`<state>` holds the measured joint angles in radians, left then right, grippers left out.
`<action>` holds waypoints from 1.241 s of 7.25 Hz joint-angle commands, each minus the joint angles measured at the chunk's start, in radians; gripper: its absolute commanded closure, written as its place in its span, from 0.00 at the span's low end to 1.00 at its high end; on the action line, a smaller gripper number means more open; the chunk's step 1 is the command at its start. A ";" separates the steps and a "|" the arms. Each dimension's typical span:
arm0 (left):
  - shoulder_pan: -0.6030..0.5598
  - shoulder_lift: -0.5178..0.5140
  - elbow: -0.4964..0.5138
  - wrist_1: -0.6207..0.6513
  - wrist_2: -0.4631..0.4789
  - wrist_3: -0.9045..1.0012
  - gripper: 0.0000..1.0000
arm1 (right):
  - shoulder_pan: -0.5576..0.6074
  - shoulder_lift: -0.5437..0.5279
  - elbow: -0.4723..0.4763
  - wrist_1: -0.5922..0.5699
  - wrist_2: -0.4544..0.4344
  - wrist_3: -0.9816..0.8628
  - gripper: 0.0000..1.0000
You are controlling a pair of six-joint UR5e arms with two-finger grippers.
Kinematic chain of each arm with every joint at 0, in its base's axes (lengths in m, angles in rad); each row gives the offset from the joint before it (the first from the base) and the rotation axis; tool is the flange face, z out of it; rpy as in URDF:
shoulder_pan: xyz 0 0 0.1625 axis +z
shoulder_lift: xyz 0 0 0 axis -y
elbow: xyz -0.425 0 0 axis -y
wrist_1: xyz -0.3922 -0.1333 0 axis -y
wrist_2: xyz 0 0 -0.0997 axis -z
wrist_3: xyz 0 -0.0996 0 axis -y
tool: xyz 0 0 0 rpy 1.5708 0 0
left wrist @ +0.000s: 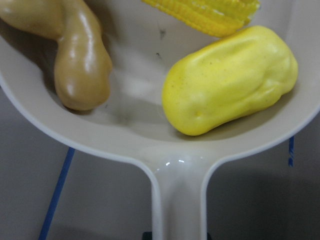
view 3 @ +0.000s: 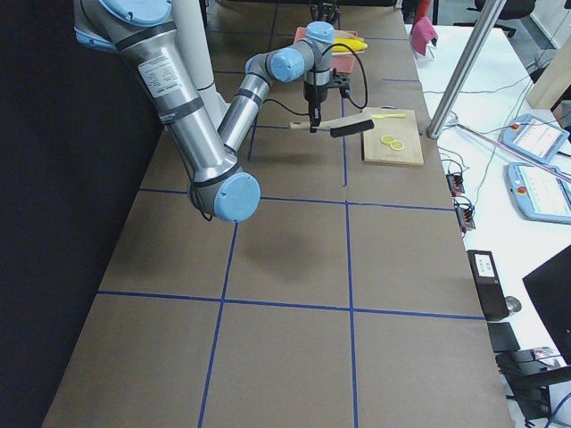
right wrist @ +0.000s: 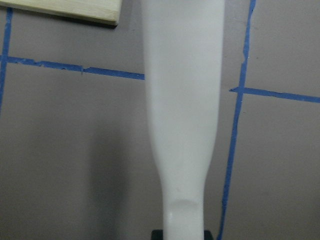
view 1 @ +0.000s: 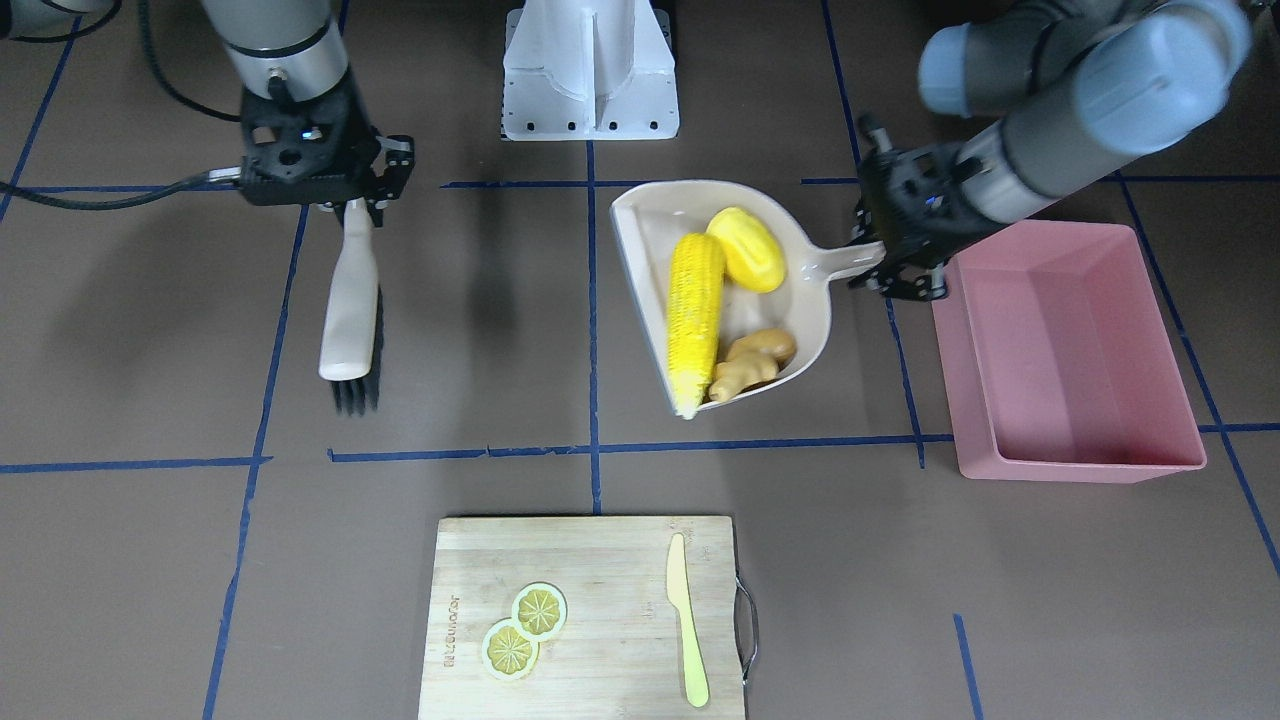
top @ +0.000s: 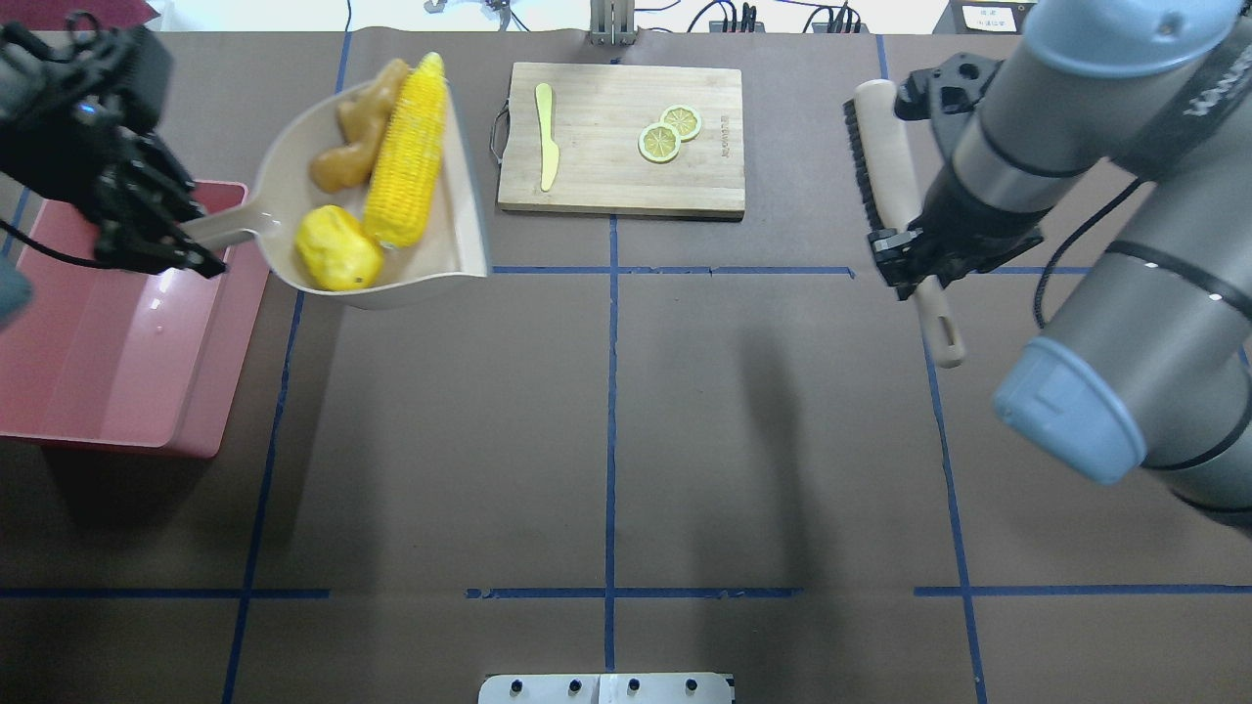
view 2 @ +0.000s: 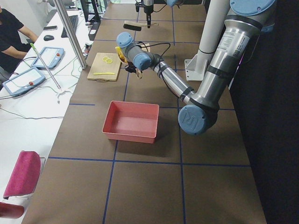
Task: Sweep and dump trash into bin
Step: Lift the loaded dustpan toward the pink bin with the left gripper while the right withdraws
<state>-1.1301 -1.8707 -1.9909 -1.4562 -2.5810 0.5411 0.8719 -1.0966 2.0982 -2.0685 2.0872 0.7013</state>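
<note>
The beige dustpan (view 1: 805,300) (top: 465,230) is held above the table and carries the trash: the corn cob (view 1: 695,320) (top: 406,161), the rounded yellow lump (view 1: 746,248) (top: 337,249) (left wrist: 230,87) and the tan ginger root (view 1: 750,362) (top: 357,127) (left wrist: 82,65). My left gripper (view 1: 885,265) (top: 181,249) is shut on the dustpan's handle, right beside the pink bin (view 1: 1070,350) (top: 108,342) (view 2: 132,122). My right gripper (view 1: 355,205) (top: 915,264) is shut on the handle of a beige brush (view 1: 350,310) (top: 900,205) (right wrist: 182,100) with black bristles, held over the table.
A wooden cutting board (view 1: 585,620) (top: 621,137) at the operators' side holds two lemon slices (view 1: 525,630) (top: 670,132) and a pale yellow-green knife (view 1: 687,620) (top: 546,137). Blue tape lines mark the brown table. The robot's white base (view 1: 590,70) stands at the back.
</note>
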 commanded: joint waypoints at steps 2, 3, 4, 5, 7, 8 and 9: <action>-0.214 0.152 -0.059 0.074 -0.065 0.054 1.00 | 0.133 -0.141 0.025 0.005 0.074 -0.187 1.00; -0.271 0.194 -0.046 0.080 -0.065 0.045 1.00 | 0.139 -0.166 0.023 0.005 0.079 -0.178 1.00; -0.339 0.226 -0.034 0.091 -0.065 0.051 1.00 | 0.156 -0.187 0.022 0.005 0.089 -0.184 1.00; -0.370 0.246 -0.032 0.129 -0.064 0.049 1.00 | 0.170 -0.206 0.022 0.007 0.103 -0.183 1.00; -0.443 0.304 -0.032 0.158 -0.054 0.049 1.00 | 0.170 -0.218 0.023 0.007 0.108 -0.178 1.00; -0.476 0.321 -0.032 0.160 -0.045 0.046 1.00 | 0.170 -0.235 0.020 0.007 0.108 -0.178 1.00; -0.485 0.367 -0.048 0.157 0.046 0.051 1.00 | 0.170 -0.256 0.022 0.010 0.114 -0.180 1.00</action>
<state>-1.5904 -1.5494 -2.0275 -1.2992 -2.6078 0.5897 1.0410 -1.3289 2.1196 -2.0609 2.1959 0.5224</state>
